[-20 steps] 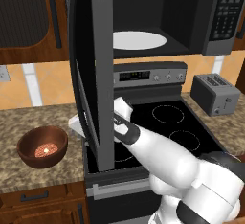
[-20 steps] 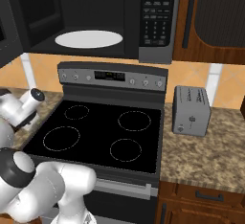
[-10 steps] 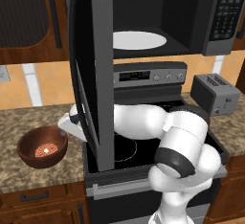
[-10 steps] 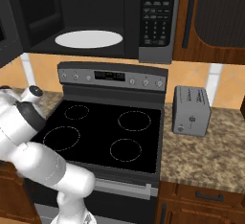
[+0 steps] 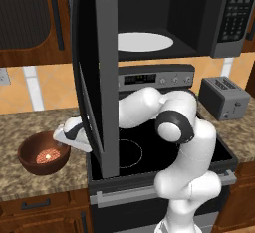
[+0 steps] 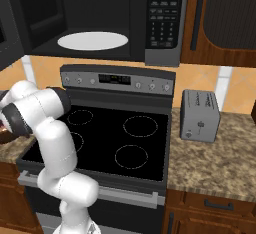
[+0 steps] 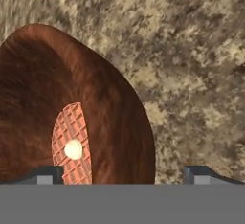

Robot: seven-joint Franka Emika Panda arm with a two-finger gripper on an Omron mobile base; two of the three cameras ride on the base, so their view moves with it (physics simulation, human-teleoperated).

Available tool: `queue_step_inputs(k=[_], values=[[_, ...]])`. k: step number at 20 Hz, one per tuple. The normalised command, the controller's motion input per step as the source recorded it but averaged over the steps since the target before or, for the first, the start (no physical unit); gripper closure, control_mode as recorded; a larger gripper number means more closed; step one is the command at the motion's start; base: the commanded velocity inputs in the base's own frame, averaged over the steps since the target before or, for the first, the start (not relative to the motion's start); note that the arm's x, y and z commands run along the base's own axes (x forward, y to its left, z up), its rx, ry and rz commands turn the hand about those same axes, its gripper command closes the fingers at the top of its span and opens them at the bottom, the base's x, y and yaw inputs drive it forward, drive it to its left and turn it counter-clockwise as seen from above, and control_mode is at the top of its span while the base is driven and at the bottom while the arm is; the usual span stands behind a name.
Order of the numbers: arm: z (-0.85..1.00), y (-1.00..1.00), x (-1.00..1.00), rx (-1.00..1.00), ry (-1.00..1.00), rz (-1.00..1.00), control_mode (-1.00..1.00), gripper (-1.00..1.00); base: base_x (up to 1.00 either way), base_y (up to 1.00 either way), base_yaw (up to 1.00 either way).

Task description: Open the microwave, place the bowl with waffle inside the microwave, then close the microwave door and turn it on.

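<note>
the bowl (image 5: 43, 153) with the waffle (image 5: 47, 156) sits on the surface (image 5: 30, 182) left of the stove (image 5: 149, 147). the open door (image 5: 94, 72) hangs between arm and bowl. the jaws stand apart, straddling the bowl's rim. a toaster (image 5: 223, 97) stands right of the stove, under the wall cabinet.

The reddish-brown bowl (image 5: 43, 154) sits upright on the speckled worktop (image 5: 20, 182) just below the tool (image 7: 123, 174) — its rim between the spread fingertips. The orange grid-patterned waffle (image 7: 72, 144) lies flat inside. The microwave door (image 5: 95, 72) stands wide open beside the tool — white turntable bare in the microwave (image 5: 169, 18).
</note>
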Motion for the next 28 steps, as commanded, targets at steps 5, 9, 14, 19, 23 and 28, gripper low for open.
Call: queue_step_inputs(k=[5, 9, 14, 19, 23, 28], values=[[-0.38, 0.09, 0.03, -0.07, 0.00, 0.00, -1.00, 1.00, 0.00, 0.00, 0.00], [-0.21, 0.00, 0.00, -0.01, 0.00, 0.00, -1.00, 1.00, 0.00, 0.00, 0.00], [-0.07, -0.42, 0.00, 0.03, 0.00, -0.03, -1.00, 1.00, 0.00, 0.00, 0.00], [0.01, -0.99, 0.00, 0.20, 0.00, -0.16, -1.00, 1.00, 0.00, 0.00, 0.00], [0.14, -1.00, 0.03, 0.29, 0.00, -0.21, -1.00, 1.00, 0.00, 0.00, 0.00], [0.43, -1.00, 0.02, 0.16, 0.00, -0.23, -1.00, 1.00, 0.00, 0.00, 0.00]])
